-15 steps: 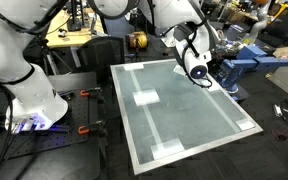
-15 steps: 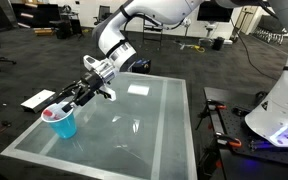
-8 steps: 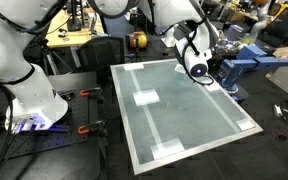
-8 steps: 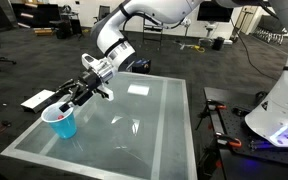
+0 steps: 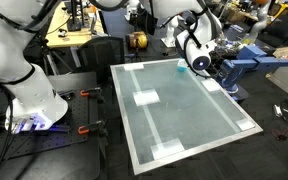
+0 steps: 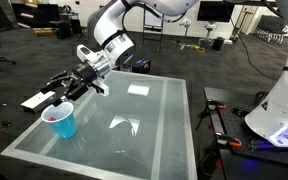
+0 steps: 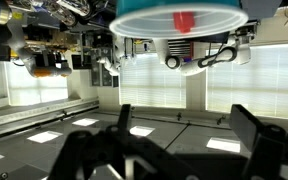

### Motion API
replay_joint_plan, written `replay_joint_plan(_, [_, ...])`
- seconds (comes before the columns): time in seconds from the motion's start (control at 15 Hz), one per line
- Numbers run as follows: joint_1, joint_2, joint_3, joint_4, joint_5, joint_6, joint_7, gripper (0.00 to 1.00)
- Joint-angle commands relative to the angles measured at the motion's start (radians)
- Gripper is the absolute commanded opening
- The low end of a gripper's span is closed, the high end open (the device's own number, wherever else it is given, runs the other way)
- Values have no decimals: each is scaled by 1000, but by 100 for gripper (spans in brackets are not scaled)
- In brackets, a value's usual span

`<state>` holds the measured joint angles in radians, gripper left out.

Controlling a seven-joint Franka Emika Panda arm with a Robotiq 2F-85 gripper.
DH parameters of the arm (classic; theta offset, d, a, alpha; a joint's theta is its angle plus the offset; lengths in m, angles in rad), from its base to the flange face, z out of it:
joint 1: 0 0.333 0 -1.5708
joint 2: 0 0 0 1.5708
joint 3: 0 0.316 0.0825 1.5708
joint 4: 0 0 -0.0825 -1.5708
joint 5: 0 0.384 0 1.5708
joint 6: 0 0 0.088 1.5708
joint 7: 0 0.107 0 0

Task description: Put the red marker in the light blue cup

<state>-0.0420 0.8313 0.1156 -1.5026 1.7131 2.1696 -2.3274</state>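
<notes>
- The light blue cup stands upright on the glass table, near one corner.
- The red marker is inside the cup. In an exterior view it shows as a red bit just below the rim.
- The gripper hangs over the cup, near it but not touching it.
- The fingers are spread wide apart in the wrist view. There is nothing between them.
- The wrist view shows the cup at the top of the picture, with the marker as a red spot in its pale inside.
- I cannot tell if the marker stands straight or leans.
- The white arm reaches over the table toward the cup.
- In an exterior view the gripper is at the far edge of the table. Only a tiny bit of the cup peeks out beside it.
- A white patch lies flat on the glass, well apart from the cup.
</notes>
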Motion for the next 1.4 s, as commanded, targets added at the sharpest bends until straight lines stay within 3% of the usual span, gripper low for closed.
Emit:
replay_joint_plan(0.0, [17, -101, -21, -84, 39, -5, -56, 100])
replay_joint_plan(0.93, [33, -417, -55, -391, 179, -17, -173, 100])
replay_joint_plan(1.0, [42, -343, -66, -305, 148, -14, -120, 100])
replay_joint_plan(1.33, [48, -386, -69, -355, 159, -12, -133, 100])
